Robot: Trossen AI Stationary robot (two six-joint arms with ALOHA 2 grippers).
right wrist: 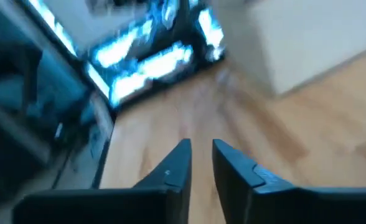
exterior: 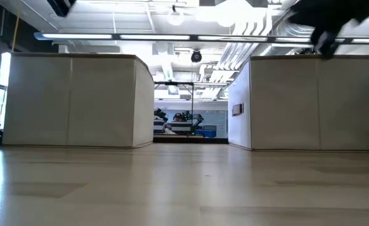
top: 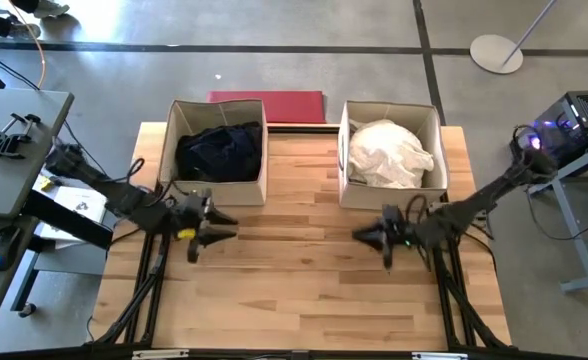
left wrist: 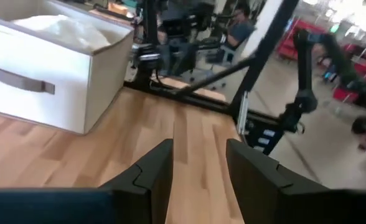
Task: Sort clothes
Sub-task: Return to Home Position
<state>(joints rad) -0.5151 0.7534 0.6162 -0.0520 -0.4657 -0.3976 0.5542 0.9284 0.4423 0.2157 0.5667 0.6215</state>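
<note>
Dark navy and black clothes (top: 219, 150) lie in the left cardboard box (top: 171, 150). White clothes (top: 389, 152) lie heaped in the right box (top: 346, 190), and also show in the left wrist view (left wrist: 65, 28). My left gripper (top: 229, 225) hovers over bare wood in front of the left box, open and empty (left wrist: 198, 155). My right gripper (top: 359, 237) hovers in front of the right box, pointing toward the table's left. Its fingers stand a narrow gap apart with nothing between them (right wrist: 200, 152). No garment lies on the table top.
A flat dark-red rectangle (top: 269, 105) lies behind the boxes at the far edge. The two boxes stand side by side at the back with a gap between them (exterior: 191, 125). Bare wooden table (top: 294, 290) stretches from the boxes to the near edge.
</note>
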